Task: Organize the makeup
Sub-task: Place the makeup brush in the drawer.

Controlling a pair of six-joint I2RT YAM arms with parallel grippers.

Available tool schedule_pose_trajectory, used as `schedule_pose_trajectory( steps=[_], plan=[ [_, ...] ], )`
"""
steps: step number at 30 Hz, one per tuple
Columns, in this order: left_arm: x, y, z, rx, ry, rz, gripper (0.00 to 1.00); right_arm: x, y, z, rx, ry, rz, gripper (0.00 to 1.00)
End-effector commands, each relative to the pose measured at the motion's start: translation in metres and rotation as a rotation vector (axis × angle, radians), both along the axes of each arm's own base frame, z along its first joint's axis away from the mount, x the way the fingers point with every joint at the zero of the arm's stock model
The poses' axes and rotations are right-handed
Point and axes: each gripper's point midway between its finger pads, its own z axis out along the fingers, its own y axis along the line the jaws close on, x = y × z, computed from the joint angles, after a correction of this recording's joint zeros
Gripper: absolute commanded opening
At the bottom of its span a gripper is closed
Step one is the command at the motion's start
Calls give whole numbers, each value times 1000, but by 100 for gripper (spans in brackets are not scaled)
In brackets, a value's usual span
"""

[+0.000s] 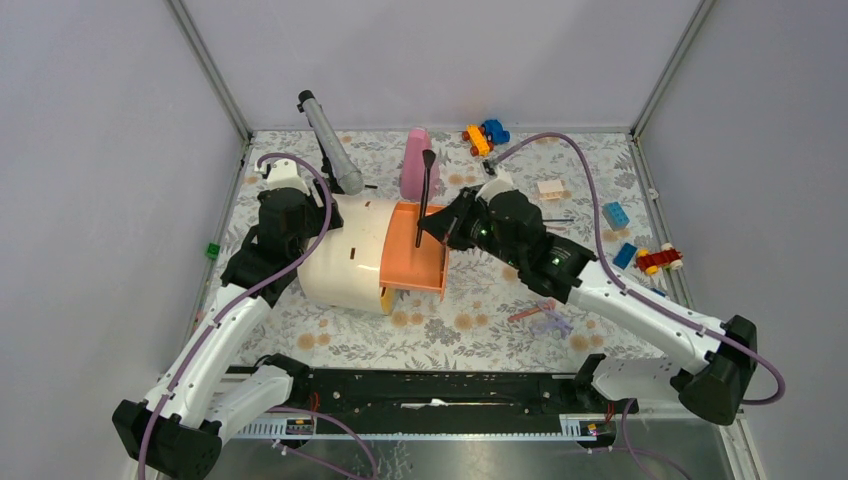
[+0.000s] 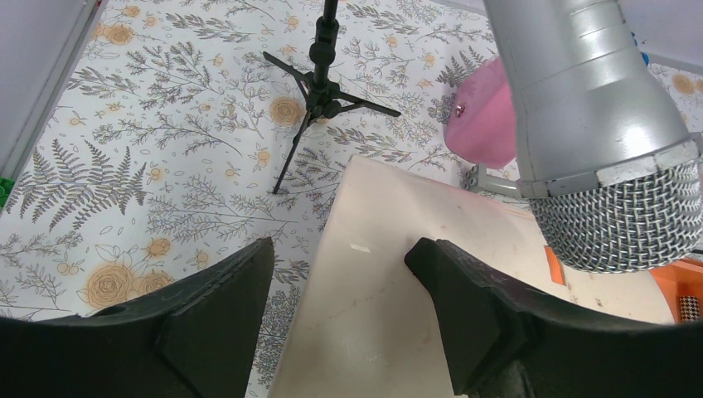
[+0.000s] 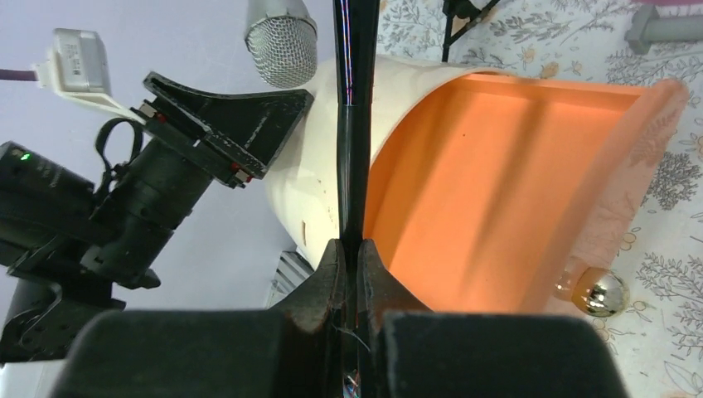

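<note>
Right gripper [image 3: 350, 249] is clamped tight on a thin black brush [image 3: 352, 124], pinching it low on the handle. The brush is held pretty much level, head towards the back, right over the orange inside of the open case [image 1: 340, 265]. The right arm comes in diagonally from its base, stretched high above the worktop [image 1: 480, 325], with the wrist pointing left at the case.

Left gripper [image 2: 340, 249] has its jaws part-way apart over the cream shell of the case. One finger sits over the shell and the other hangs off its edge above the flowery worktop. It's not actually pinching anything. That arm reaches forward from the left base, elbow bent, wrist tipped down onto the case.

A silver microphone [image 2: 597, 124] on a little black tripod [image 2: 319, 83] crowds the left gripper from just behind. A tall pink bottle [image 1: 415, 165] stands just past the brush, and toy bricks [image 1: 615, 215] are scattered off to the right.
</note>
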Motion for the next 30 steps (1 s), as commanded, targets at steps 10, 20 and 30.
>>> schedule_pose_trajectory(
  steps=[10,20,30],
  plan=[
    [-2,3,-9,26,21,-4,75,6,19,-20,-240,76,-68,4],
    [-2,2,-9,25,23,-9,75,7,20,-16,-270,49,-81,38],
    [-2,2,-9,27,23,-6,75,9,-13,0,-276,-11,-177,44]
  ],
)
